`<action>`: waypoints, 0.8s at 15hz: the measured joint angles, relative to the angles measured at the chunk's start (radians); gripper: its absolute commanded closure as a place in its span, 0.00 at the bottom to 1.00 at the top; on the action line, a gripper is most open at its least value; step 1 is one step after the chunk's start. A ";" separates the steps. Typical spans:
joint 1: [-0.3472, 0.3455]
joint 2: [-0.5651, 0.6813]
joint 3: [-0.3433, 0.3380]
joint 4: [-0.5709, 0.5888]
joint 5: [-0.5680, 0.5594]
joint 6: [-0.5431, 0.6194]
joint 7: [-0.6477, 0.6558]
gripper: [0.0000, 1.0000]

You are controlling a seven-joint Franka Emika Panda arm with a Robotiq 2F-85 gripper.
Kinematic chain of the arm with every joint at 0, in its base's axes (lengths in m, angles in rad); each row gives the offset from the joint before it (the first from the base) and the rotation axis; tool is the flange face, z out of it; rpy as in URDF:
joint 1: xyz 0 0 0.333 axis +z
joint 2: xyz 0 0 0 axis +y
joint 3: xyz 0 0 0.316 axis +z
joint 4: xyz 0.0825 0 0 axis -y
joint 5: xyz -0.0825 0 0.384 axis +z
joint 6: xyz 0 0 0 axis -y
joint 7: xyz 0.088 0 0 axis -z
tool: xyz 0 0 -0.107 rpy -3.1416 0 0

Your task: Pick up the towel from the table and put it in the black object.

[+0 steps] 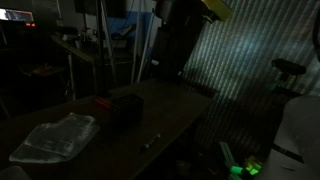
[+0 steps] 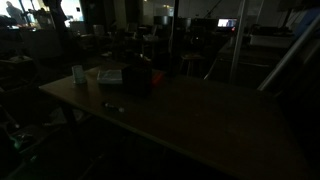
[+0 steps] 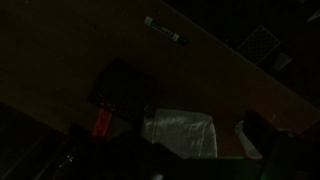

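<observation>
End effector: mine [image 3: 165, 166] shows only as dark shapes along the lower edge of the wrist view. My jaws stand wide open. It hangs above the tabletop [image 2: 220, 125], apart from everything on it.
Towel: pale and crumpled, the towel [image 3: 182, 135] lies flat on the tabletop, the nearest thing to me in the wrist view. Both exterior views show it close beside the black object and outside it.
Black object: the black object [image 3: 122, 90] is a dark boxy shape standing on the tabletop just past the towel. Its inside is too dark for me to read.
Red item: a small red item [image 3: 101, 122] sits right against the black object's side.
Marker: a marker [image 3: 163, 31] lies on its side, well apart from the towel.
Cup: in an exterior view a pale cup [image 2: 78, 73] stands near the towel, by the tabletop's corner.
</observation>
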 measured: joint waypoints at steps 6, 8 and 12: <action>0.035 0.274 0.033 0.206 -0.082 0.105 -0.100 0.00; 0.039 0.365 0.045 0.281 -0.106 0.131 -0.129 0.00; 0.040 0.531 0.090 0.439 -0.168 0.139 -0.168 0.00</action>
